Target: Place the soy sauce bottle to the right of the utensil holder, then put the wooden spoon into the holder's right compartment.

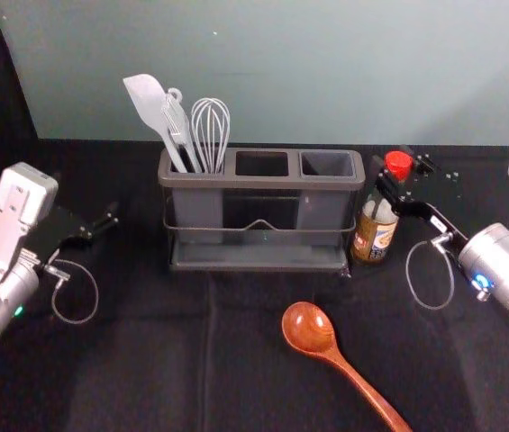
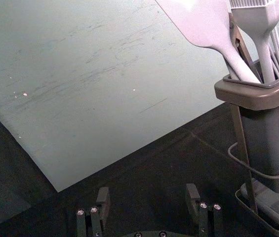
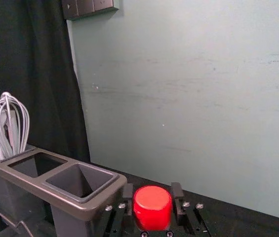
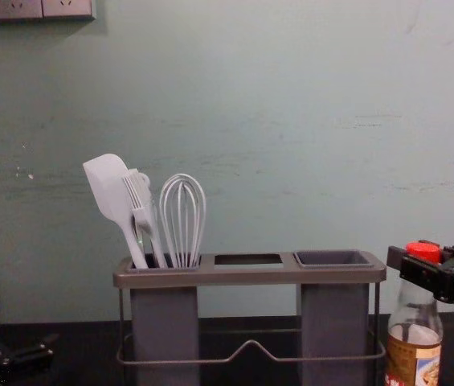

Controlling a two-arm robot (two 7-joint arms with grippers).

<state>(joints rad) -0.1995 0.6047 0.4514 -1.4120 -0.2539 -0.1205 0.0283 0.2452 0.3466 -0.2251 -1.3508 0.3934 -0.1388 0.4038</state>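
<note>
My right gripper (image 1: 400, 180) is opening at the soy sauce bottle (image 1: 376, 236) around its neck, just under the red cap. The bottle stands close beside the right end of the grey utensil holder (image 1: 259, 265). In the right wrist view, the red cap (image 3: 152, 205) sits between the fingers of the right gripper (image 3: 152, 212). The wooden spoon (image 1: 310, 329) lies in front of the holder, bowl toward it and handle toward the near edge. Off the holder's left side is my left gripper (image 1: 101, 225); in the left wrist view the left gripper (image 2: 148, 202) is open and holds nothing.
A white spatula (image 1: 150, 103), a brush-like tool and a whisk (image 1: 210, 130) stand in the holder's left compartment. The middle opening (image 1: 262, 164) and right compartment (image 4: 333, 259) have no utensils. A pale wall (image 4: 251, 121) rises behind the black-covered table (image 1: 146, 360).
</note>
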